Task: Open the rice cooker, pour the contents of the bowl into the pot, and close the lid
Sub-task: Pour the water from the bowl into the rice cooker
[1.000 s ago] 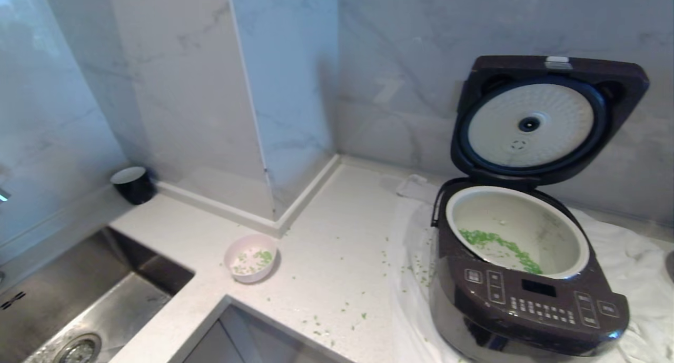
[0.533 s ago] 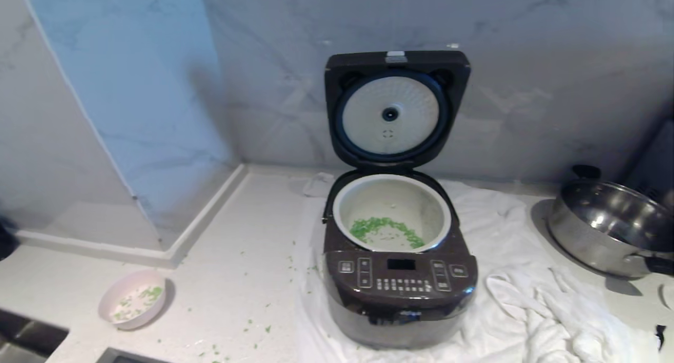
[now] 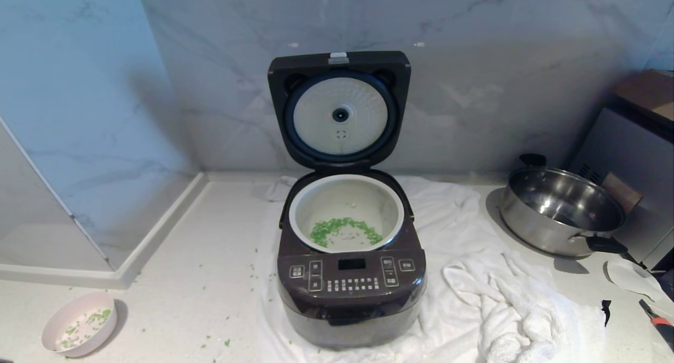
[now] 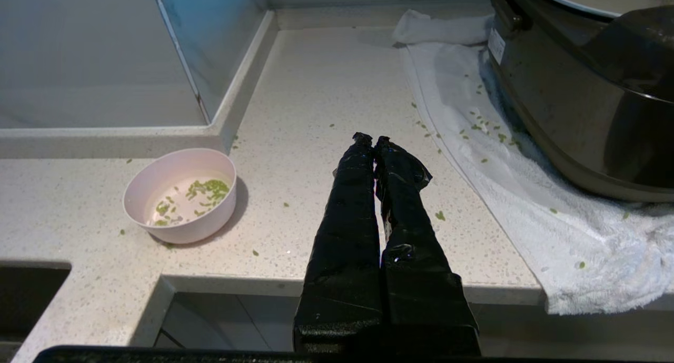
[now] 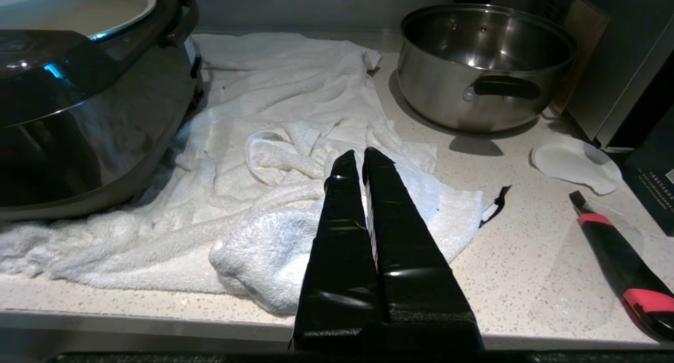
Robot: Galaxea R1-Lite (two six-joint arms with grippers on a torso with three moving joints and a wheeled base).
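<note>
The dark brown rice cooker [image 3: 350, 278] stands with its hinged lid [image 3: 339, 107] up, while the left gripper [image 4: 375, 140] and right gripper [image 5: 362, 158] hover closed and empty.

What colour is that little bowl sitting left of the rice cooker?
Pale pink; the bowl shows best in the left wrist view, with green bits inside.

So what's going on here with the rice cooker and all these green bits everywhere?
Nothing is being handled right now. The rice cooker stands on a white towel with its lid up, and green bits lie in the pot. The pink bowl sits off to the left with a few bits left; more are scattered on the counter. The left gripper and right gripper are shut, empty, at the counter's front edge.
</note>
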